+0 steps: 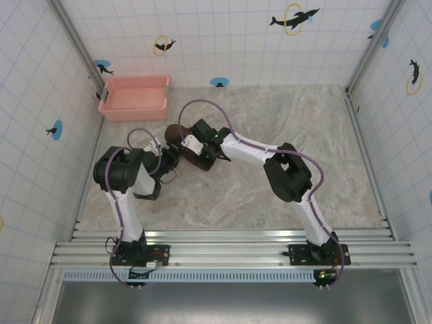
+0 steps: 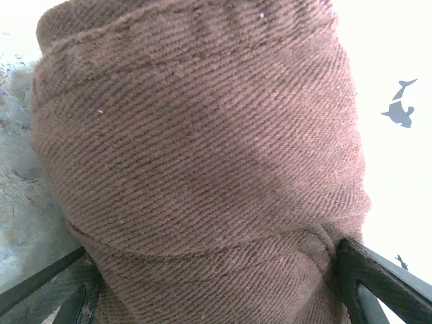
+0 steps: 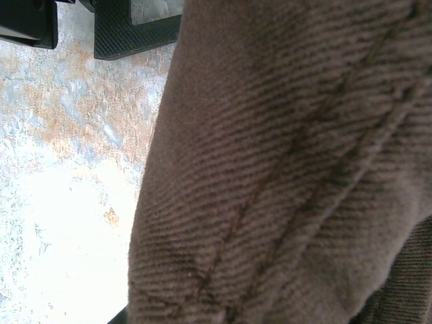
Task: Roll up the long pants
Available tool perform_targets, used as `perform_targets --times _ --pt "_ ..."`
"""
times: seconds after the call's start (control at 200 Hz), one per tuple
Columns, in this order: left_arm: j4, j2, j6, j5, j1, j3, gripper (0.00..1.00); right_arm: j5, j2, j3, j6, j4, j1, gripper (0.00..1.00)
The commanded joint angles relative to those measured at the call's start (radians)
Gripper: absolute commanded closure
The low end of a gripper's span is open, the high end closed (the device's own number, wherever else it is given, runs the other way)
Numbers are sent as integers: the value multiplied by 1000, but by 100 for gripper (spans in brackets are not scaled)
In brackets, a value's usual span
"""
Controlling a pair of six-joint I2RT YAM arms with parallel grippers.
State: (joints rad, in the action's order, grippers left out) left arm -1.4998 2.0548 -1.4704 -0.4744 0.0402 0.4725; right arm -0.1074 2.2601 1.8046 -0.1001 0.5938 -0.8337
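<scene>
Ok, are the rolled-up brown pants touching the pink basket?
Apart. The top view shows a strip of bare table between the long pants and the near right corner of the pink basket.

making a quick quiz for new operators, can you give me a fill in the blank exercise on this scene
1. The long pants are ____ in colour.
2. The basket at the back of the table is ____.
3. The basket stands on the ____ arm's side of the table.
4. In the left wrist view, the pants sit ____ the two fingers of the left tool.

Missing words: brown; pink; left; between
</scene>
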Motion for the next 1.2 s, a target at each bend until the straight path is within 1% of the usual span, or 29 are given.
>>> perform_targets --times 0.0,0.14,0.2,0.37,0.405,0.44,0.465,0.49,0.53,0.57,0.6,0.61,0.686,0.746,0.786,0.906,0.916,0.946,0.966,1.006,1.056,1.071,1.106,1.126,1.166,1.191 --pt "104 68 6 -18 29 -13 9 -170 165 -95 8 211 -35 100" --pt "154 94 17 -67 39 42 9 -175 168 -90 7 212 -35 100" --pt "201 95 42 -90 45 59 9 -173 167 -91 7 210 -35 100" --pt "498 46 175 -151 55 105 11 -174 161 -94 6 204 -35 100" --pt "539 41 195 -155 58 114 11 -176 161 -95 6 201 -37 100" --pt "564 41 204 -155 59 122 14 -176 162 -96 5 199 -36 100" --pt "570 43 207 -154 60 125 18 -177 161 -96 6 199 -37 100" --pt "570 48 208 -156 61 132 26 -178 160 -97 6 196 -36 100" --pt "565 64 206 -170 62 149 42 -178 158 -100 6 195 -37 100" --pt "555 84 200 -184 64 167 65 -180 156 -102 7 192 -37 100" --pt "549 101 196 -194 67 182 92 -180 155 -103 6 191 -36 100" --pt "545 107 195 -197 66 186 99 -180 155 -103 6 191 -36 100" --pt "526 131 181 -194 68 197 100 -179 151 -107 5 187 -35 100" --pt "556 118 193 -173 67 190 100 -180 147 -112 7 185 -35 100" --pt "617 96 214 -158 67 190 100 -182 140 -119 8 178 -34 100" --pt "892 20 304 -126 68 227 100 -174 87 -157 17 149 -31 100" --pt "919 13 312 -123 67 232 100 -171 80 -163 19 145 -31 99" --pt "1004 -5 336 -112 67 253 100 -157 52 -179 25 130 -28 88" --pt "1074 -17 355 -102 67 272 100 -148 44 -193 28 119 -26 80" --pt "1211 -37 401 -83 67 313 100 -130 -21 -224 41 92 -21 62" --pt "1390 -59 463 -54 68 374 100 -113 -81 -270 56 59 -13 43" --pt "1447 -65 480 -41 68 395 100 -107 -107 -281 60 51 -10 31" --pt "1562 -79 525 -9 68 441 100 -91 -157 -310 69 32 -4 15" --pt "1620 -87 547 7 67 466 100 -80 -183 -324 73 25 -3 8" --pt "1734 -99 588 50 66 514 100 -60 -234 -346 77 14 2 0" --pt "1804 -104 614 76 66 546 100 -43 -264 -359 80 10 6 1"
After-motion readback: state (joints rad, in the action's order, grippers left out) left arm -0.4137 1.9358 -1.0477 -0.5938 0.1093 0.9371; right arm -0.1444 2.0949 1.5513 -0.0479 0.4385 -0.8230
